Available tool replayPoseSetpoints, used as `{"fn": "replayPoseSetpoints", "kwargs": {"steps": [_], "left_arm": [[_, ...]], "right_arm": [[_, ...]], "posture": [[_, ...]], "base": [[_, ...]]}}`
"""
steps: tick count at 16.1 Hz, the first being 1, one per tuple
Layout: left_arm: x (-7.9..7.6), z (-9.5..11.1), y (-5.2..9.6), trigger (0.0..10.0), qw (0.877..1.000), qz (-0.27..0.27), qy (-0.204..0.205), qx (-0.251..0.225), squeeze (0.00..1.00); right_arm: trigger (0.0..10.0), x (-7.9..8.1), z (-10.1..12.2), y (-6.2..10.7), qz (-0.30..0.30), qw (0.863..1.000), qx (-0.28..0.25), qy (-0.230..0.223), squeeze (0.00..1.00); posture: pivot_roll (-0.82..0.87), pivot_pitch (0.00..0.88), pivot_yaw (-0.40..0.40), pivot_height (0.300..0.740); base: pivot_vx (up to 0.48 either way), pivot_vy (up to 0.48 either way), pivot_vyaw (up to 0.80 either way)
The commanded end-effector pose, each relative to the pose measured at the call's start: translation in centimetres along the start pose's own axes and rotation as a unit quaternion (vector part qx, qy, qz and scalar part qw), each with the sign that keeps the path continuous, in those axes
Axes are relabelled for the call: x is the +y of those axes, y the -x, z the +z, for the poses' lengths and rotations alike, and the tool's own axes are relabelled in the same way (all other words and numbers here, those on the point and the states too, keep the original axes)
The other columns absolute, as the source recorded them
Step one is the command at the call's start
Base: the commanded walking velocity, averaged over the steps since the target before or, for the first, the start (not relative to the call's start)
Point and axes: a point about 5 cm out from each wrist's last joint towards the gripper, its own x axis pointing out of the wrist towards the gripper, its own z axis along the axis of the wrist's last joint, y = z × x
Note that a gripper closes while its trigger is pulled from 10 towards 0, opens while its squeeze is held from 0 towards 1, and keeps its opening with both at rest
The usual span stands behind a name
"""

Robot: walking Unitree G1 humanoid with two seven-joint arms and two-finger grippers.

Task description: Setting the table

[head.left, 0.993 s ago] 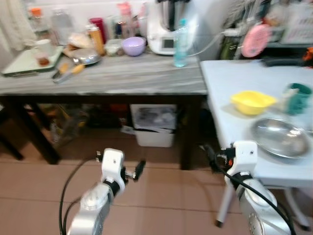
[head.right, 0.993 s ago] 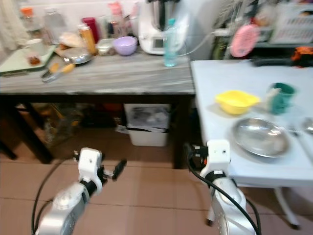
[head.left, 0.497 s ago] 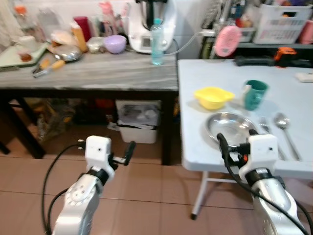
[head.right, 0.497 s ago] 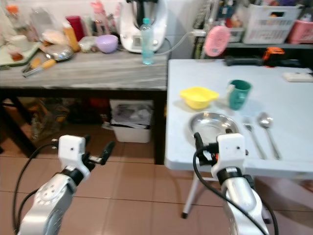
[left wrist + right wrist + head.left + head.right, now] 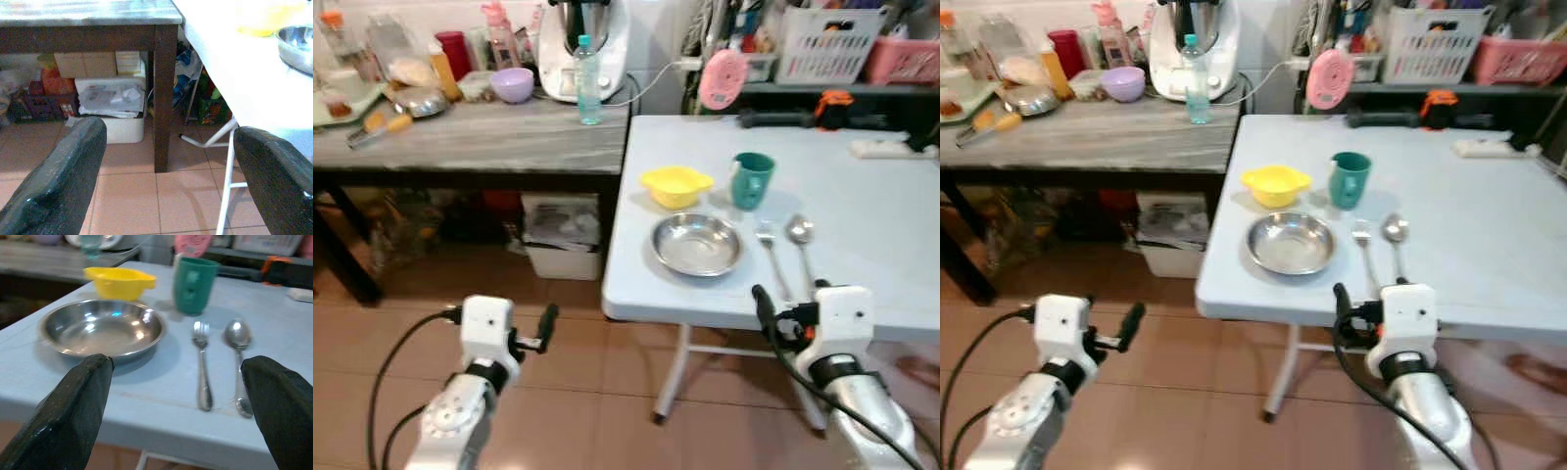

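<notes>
On the pale blue folding table (image 5: 862, 196) stand a yellow bowl (image 5: 674, 185), a green cup (image 5: 751, 179) and a steel plate (image 5: 696, 244). A fork (image 5: 770, 255) and a spoon (image 5: 801, 238) lie side by side to the plate's right. My right gripper (image 5: 760, 298) hovers open at the table's near edge, level with the plate (image 5: 100, 328), fork (image 5: 202, 363) and spoon (image 5: 238, 340). My left gripper (image 5: 547, 318) hangs open and empty over the tiled floor, left of the table.
A grey wooden counter (image 5: 480, 142) stands to the left with a water bottle (image 5: 588, 67), a purple bowl (image 5: 512, 84) and a white appliance (image 5: 583, 44). A white bin (image 5: 110, 110) sits beneath it. Baskets (image 5: 827, 44) line the shelf behind. Table legs (image 5: 671, 377) stand ahead.
The whole view has swung right, so the blue table now sits nearer the middle. Both grippers stay open and hold nothing.
</notes>
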Motion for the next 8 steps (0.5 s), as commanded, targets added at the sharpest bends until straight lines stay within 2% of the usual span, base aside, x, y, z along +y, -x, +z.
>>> {"fn": "replayPoseSetpoints", "kwargs": {"steps": [1, 3, 4, 8], "left_arm": [[0.3, 0.5, 0.1, 10.0, 1.0, 0.009, -0.009, -0.006, 0.0], [0.2, 0.9, -0.2, 10.0, 1.0, 0.008, -0.011, -0.014, 0.0], [0.1, 1.2, -0.3, 10.0, 1.0, 0.005, 0.006, -0.025, 0.0], [-0.2, 1.6, -0.6, 10.0, 0.999, -0.005, 0.003, -0.033, 0.0]], "right_arm": [[10.0, 0.4, 0.7, -0.2, 0.01, 1.0, -0.011, -0.001, 0.0], [10.0, 0.5, 0.9, -0.4, 0.012, 1.0, -0.015, 0.0, 0.0], [10.0, 0.5, 1.0, -0.5, 0.012, 1.0, -0.016, -0.001, 0.0], [10.0, 0.7, 1.1, -0.9, 0.015, 1.0, -0.022, -0.002, 0.0]], "posture": [[-0.06, 0.0, 0.028, 0.74], [-0.05, 0.0, 0.028, 0.74], [-0.05, 0.0, 0.029, 0.74], [-0.05, 0.0, 0.033, 0.74]], "base": [[0.0, -0.337, 0.0], [0.0, -0.319, 0.0], [0.0, 0.0, 0.0], [0.0, 0.0, 0.0]]}}
